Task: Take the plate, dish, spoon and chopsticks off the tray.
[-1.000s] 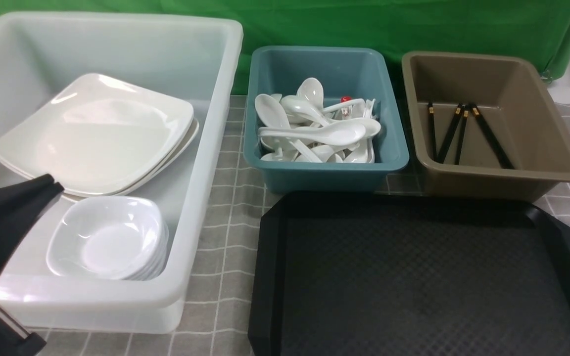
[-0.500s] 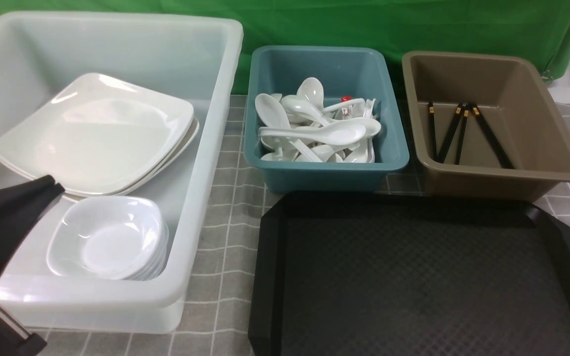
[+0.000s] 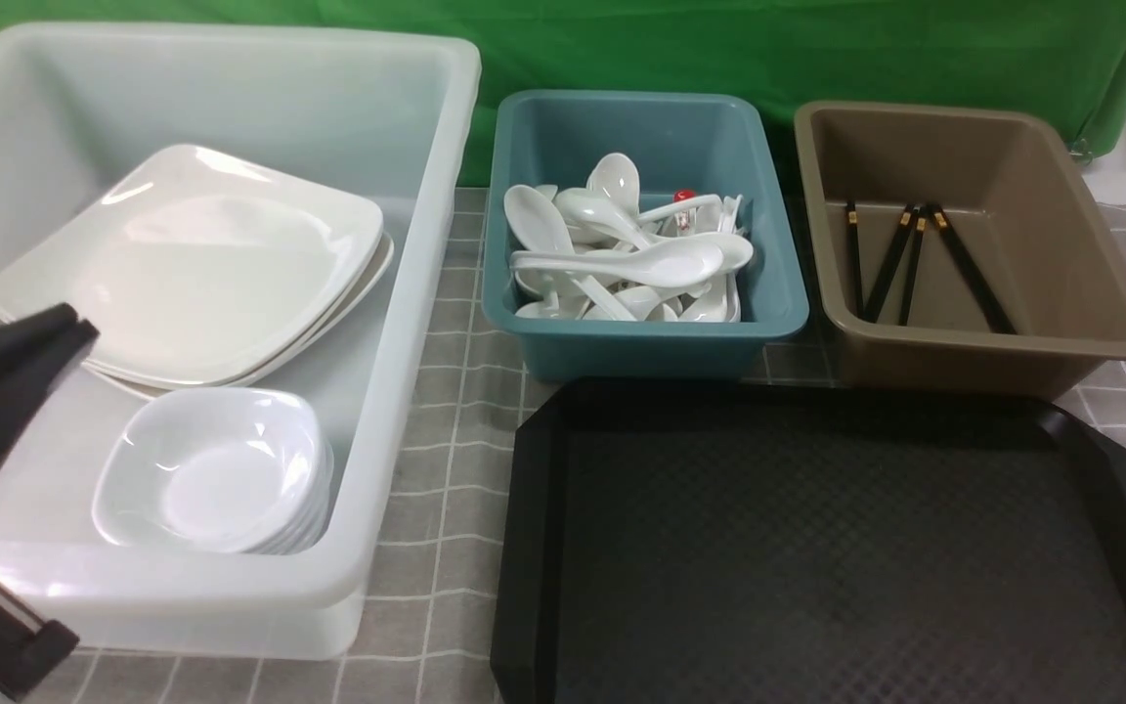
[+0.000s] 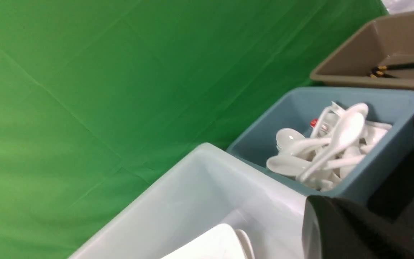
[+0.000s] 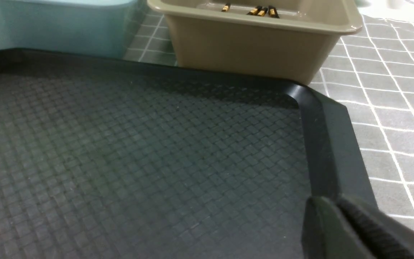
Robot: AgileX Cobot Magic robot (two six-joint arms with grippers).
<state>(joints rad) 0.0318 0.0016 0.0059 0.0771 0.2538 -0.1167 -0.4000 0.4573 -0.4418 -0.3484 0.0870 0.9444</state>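
Note:
The black tray [image 3: 817,548] lies bare at the front right, its textured floor [image 5: 138,144] holding nothing. The plate [image 3: 192,264] tops a stack inside the white tub [image 3: 397,391]. The dish [image 3: 216,469] tops a stack in front of it. The spoon [image 3: 622,259] lies among others in the teal tub [image 3: 641,337]. The chopsticks [image 3: 915,259] lie in the brown tub [image 3: 993,347]. My left gripper [image 3: 79,328] is shut and empty over the white tub's near left side. My right gripper [image 5: 322,199] hovers by the tray's near right side with its fingers close together and nothing between them.
The three tubs stand in a row behind and left of the tray on a grey checked cloth [image 3: 446,460]. A green backdrop [image 3: 719,49] closes the far side. Cloth [image 5: 390,108] shows to the right of the tray.
My left gripper has drawn back to the left and risen a little, away from the dish stack. Nothing else in the front view has moved.

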